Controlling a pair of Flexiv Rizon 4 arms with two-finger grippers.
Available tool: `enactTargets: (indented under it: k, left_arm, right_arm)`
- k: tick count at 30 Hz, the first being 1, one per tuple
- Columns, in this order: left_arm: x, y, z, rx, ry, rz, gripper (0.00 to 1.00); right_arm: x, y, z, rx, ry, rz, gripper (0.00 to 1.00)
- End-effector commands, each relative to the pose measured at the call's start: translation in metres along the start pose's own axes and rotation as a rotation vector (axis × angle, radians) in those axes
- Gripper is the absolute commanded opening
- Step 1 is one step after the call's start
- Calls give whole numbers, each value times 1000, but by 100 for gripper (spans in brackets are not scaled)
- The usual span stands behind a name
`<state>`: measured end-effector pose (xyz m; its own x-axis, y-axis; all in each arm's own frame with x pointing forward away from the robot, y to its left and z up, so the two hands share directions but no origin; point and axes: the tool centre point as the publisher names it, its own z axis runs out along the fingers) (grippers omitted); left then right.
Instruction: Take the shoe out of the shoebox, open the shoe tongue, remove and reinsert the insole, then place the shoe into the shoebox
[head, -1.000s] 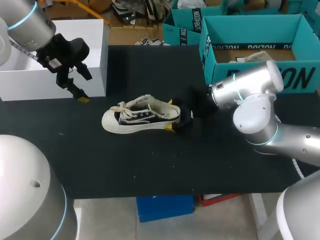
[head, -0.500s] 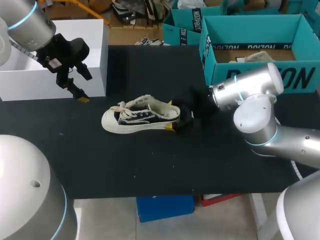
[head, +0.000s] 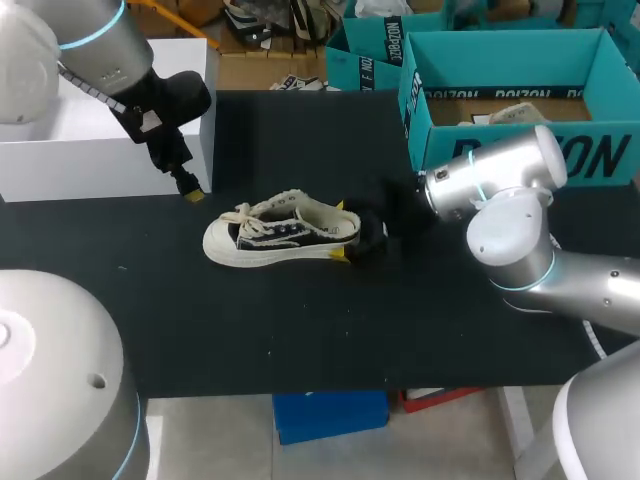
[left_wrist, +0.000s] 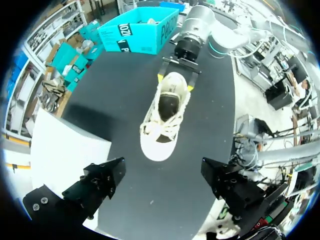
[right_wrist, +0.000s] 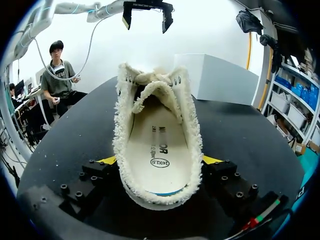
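Surface (head: 300, 330) is black, with a teal shoebox (head: 500, 150) at its far right and a white box (head: 100, 160) at its far left. Shoe (head: 282, 232) stands on its sole between them, outside the shoebox, toe toward the white box. Right jaws are clenched on the shoe's heel from both sides. Left jaws are released, hanging above the surface just beside the white box. Insole (right_wrist: 159, 145) lies inside the shoe.

Left tool (head: 188, 190) spread wide; right tool (head: 342, 230) clamped on shoe (head: 270, 232) heel.
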<state>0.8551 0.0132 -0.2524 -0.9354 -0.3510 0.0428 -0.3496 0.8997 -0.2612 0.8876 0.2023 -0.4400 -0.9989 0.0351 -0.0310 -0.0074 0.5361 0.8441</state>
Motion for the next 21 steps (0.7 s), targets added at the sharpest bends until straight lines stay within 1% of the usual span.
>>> enactTargets:
  k: [1, 5, 6, 8, 21]
  left_arm:
    - [4, -17, 9, -113, -34, -78, 100]
    - [7, -25, 17, -166, -59, -176, 100]
    - [7, -26, 18, -162, -45, -204, 100]
    - [10, -30, 17, -114, -31, -184, 100]
    - [10, -30, 17, -114, -31, -184, 100]
  right_arm:
    - [0, -2, 3, -1, -1, 1, 0]
    - [0, -2, 3, -1, -1, 1, 0]
    - [0, -2, 3, -1, -1, 1, 0]
    - [0, -2, 3, -1, -1, 1, 0]
    - [0, -2, 3, -1, -1, 1, 0]
